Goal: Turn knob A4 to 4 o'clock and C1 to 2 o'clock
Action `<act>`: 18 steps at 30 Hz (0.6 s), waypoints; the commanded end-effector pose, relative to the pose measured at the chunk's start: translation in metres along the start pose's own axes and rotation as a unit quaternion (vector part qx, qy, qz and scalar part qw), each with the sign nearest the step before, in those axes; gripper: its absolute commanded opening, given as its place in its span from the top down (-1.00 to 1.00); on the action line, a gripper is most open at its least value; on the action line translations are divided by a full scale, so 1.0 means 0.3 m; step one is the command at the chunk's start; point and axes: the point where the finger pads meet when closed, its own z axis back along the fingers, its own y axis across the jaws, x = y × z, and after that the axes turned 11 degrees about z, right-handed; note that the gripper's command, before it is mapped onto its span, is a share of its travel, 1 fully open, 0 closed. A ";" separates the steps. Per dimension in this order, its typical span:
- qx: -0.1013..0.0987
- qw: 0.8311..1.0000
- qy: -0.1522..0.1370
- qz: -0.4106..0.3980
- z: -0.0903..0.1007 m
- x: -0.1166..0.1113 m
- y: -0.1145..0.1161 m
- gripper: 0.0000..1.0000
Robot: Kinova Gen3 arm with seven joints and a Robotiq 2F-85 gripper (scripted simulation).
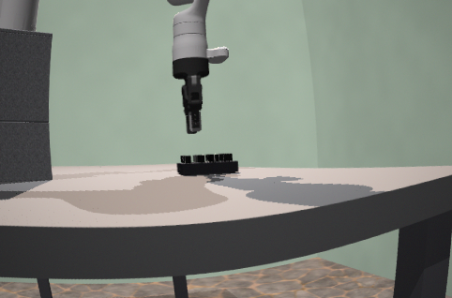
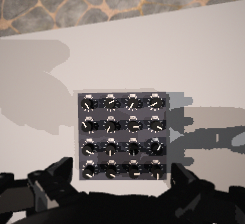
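Note:
The knob box (image 1: 207,164) is a low black box with four rows of four black knobs, standing flat on the table. In the wrist view the knob box (image 2: 122,136) lies straight below me, each knob showing a white line; the printed names are too small to read. My gripper (image 1: 192,126) hangs upright above the box's left part, well clear of the knobs. In the wrist view its two fingers frame the bottom of the picture, and the gripper (image 2: 118,177) is open wide with nothing between the fingers.
A dark grey block (image 1: 24,105) holding the arm's base stands at the table's left. The table's curved front edge (image 1: 225,231) runs across the exterior view. The patterned floor (image 2: 58,12) shows past the table's far edge in the wrist view.

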 end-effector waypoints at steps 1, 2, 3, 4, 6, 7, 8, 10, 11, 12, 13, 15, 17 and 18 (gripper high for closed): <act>-0.001 1.000 0.000 0.002 -0.001 0.002 -0.001 -1.00; -0.001 1.000 0.000 0.002 -0.001 0.002 -0.001 -1.00; -0.001 1.000 0.000 0.002 -0.001 0.002 -0.001 -1.00; -0.001 1.000 -0.001 0.002 -0.001 0.002 -0.002 -1.00; -0.001 1.000 -0.001 0.004 -0.002 0.003 -0.002 -1.00; -0.001 1.000 -0.001 0.004 -0.002 0.004 -0.003 -1.00; -0.001 1.000 -0.001 0.004 -0.002 0.004 -0.003 -1.00; -0.001 1.000 -0.001 0.005 -0.003 0.005 -0.003 -1.00; -0.001 1.000 -0.001 0.005 -0.003 0.005 -0.003 -1.00; -0.001 1.000 -0.001 0.005 -0.003 0.005 -0.003 -1.00; -0.001 1.000 -0.001 0.005 -0.003 0.005 -0.003 -1.00; -0.001 1.000 -0.001 0.005 -0.003 0.005 -0.003 -1.00; -0.001 1.000 -0.001 0.005 -0.003 0.005 -0.003 -1.00; -0.001 1.000 -0.001 0.005 -0.003 0.005 -0.003 -1.00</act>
